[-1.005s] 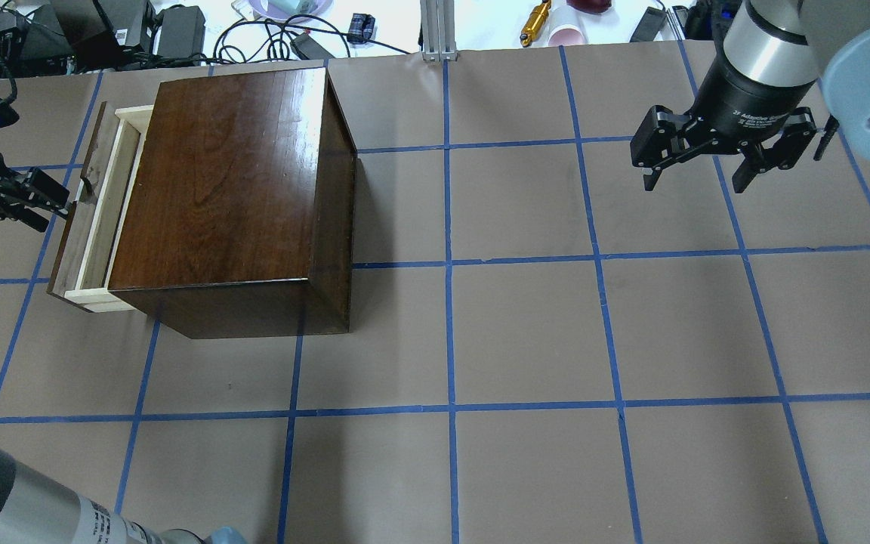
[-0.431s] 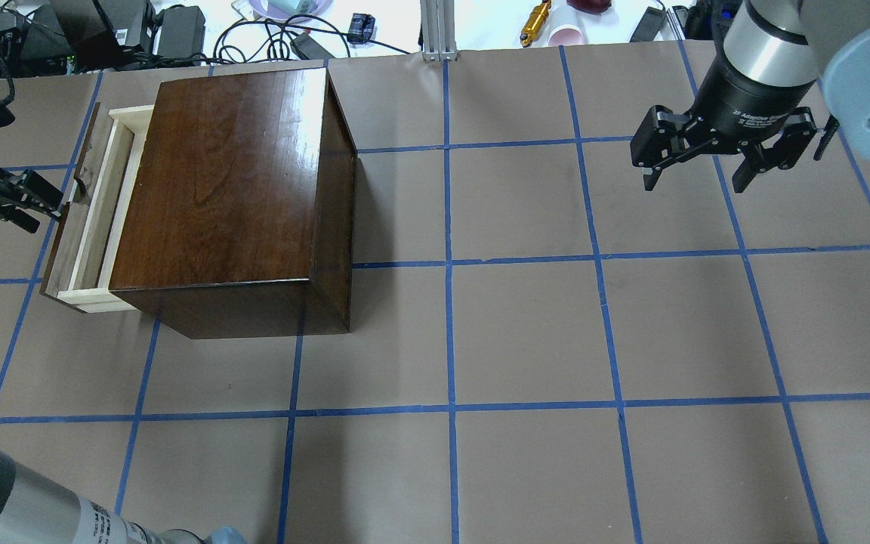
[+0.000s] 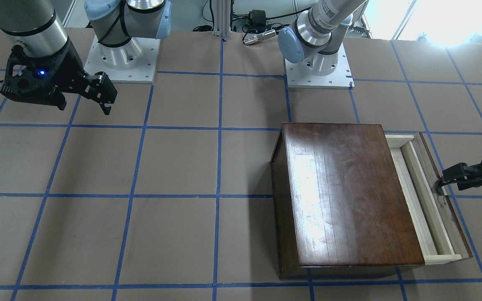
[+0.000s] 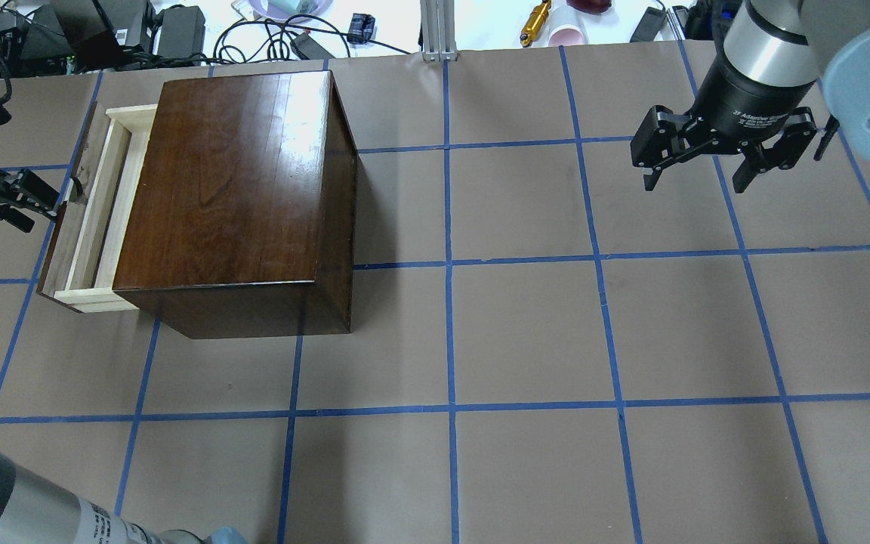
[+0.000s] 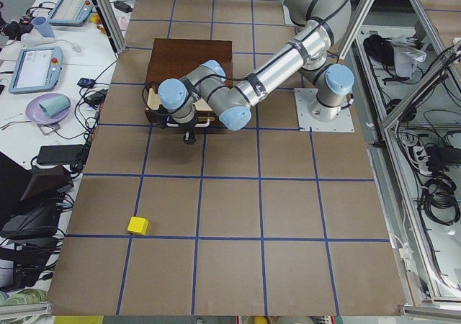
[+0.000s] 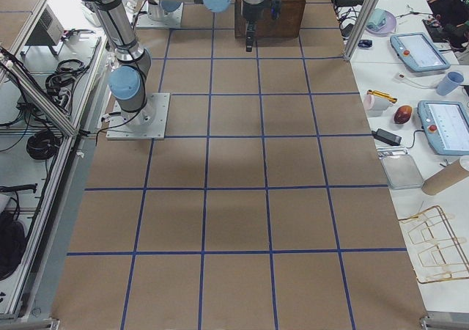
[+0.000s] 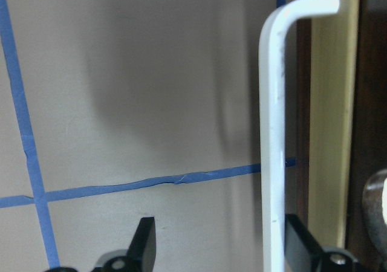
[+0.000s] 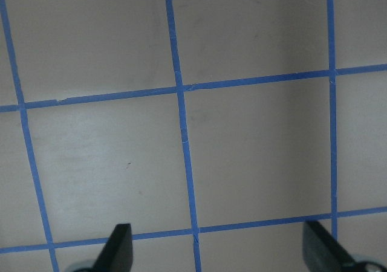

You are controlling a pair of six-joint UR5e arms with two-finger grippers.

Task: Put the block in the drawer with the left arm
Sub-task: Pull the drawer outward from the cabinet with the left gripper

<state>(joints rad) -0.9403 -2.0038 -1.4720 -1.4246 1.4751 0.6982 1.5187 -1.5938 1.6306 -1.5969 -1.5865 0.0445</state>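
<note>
The drawer (image 4: 94, 211) of the dark-brown box (image 4: 231, 181) stands partly pulled out on the box's left side, its pale wood inside bare. My left gripper (image 4: 48, 200) is at the drawer's front panel (image 3: 446, 200). In the left wrist view its fingers are open, and the white handle (image 7: 271, 133) runs between them close to the right finger (image 7: 302, 242). The yellow block (image 5: 137, 225) lies on the table far from the box and shows only in the exterior left view. My right gripper (image 4: 695, 185) hangs open and empty over the far right of the table.
Blue tape lines (image 4: 450, 264) divide the brown table into squares. Cables, chargers and small items (image 4: 178, 26) lie beyond the table's far edge. Both arm bases (image 3: 318, 71) are bolted near the robot's side of the table.
The drawer has slid further out to the left, and my left gripper has moved left with it. The right arm has not moved.
</note>
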